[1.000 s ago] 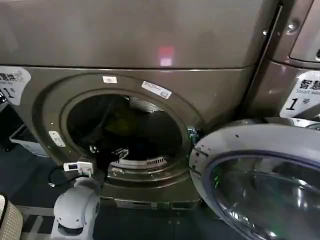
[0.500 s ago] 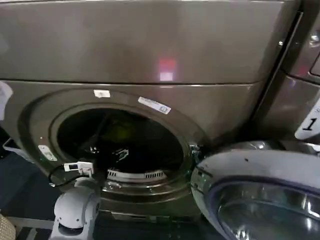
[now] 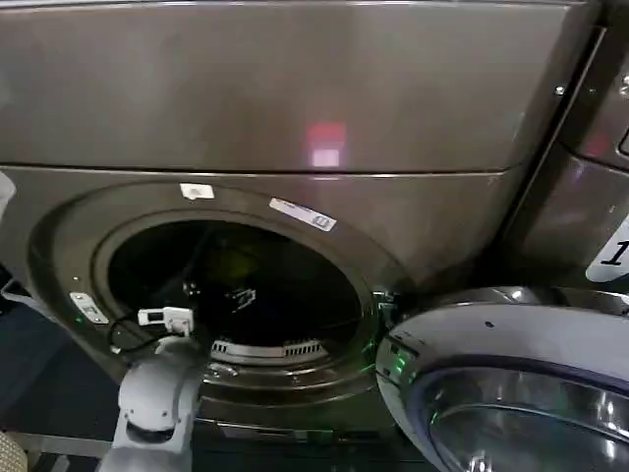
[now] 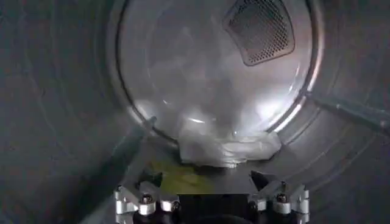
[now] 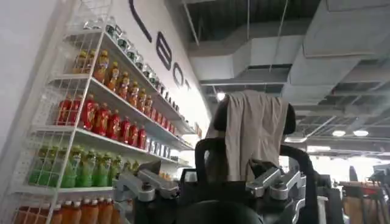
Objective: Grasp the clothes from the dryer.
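White label (image 3: 614, 253) on neighbouring machine: the digit "1" is read.
Wall lettering (image 5: 164, 58) behind drinks shelf (image 5: 116, 79): "BO" is made out.
Dryer (image 3: 295, 98) stickers: illegible.

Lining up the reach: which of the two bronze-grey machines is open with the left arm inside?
The dryer with the wide round porthole: its door is swung open and the left tool is in its drum above the clothes.
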You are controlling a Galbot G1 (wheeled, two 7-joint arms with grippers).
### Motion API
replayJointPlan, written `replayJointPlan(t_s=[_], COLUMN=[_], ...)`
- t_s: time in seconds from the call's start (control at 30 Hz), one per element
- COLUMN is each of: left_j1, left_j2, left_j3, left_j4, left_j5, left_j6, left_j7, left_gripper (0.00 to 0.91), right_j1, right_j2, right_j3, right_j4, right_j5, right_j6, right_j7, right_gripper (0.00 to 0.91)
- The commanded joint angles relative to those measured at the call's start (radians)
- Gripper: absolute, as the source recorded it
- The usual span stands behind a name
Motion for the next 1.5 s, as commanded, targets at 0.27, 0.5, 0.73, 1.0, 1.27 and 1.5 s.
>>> replayJointPlan(t_s=[0.27,0.5,0.73,1.0,1.27,1.5], left_j1=[-0.173,-0.207,-0.238,-0.232,-0.23,-0.235], left_j2=[0.035,0.027,0.038,0.054,0.074,0.064], left_j3=[-0.045,-0.078,0.008,0.059,0.086,0.097], left_j4=[0.119,0.152,0.183,0.234,0.292,0.355], left_j5=[0.798,0.775,0.851,0.814,0.711,0.732], left_j6=[-0.732,-1.186,-1.276,-1.258,-1.222,-1.219], left_j7=[0.917,0.991,0.992,0.993,0.993,0.993], left_gripper=[0.907,0.907,0.907,0.907,0.907,0.907], right_j1=[-0.002,-0.001,-0.004,-0.009,-0.005,-0.009], right_j2=[0.011,0.01,0.012,0.016,0.018,0.016], right_j3=[-0.005,-0.011,-0.008,-0.007,-0.015,-0.012], right_j4=[0.006,0.01,0.005,0.0,0.001,-0.001], right_j5=[0.0,-0.001,-0.001,-0.002,-0.004,-0.004], right_j6=[0.005,0.005,0.009,0.017,0.021,0.022], right_j7=[-0.002,-0.002,-0.002,-0.004,-0.006,-0.008], right_gripper=[0.907,0.907,0.907,0.907,0.907,0.907])
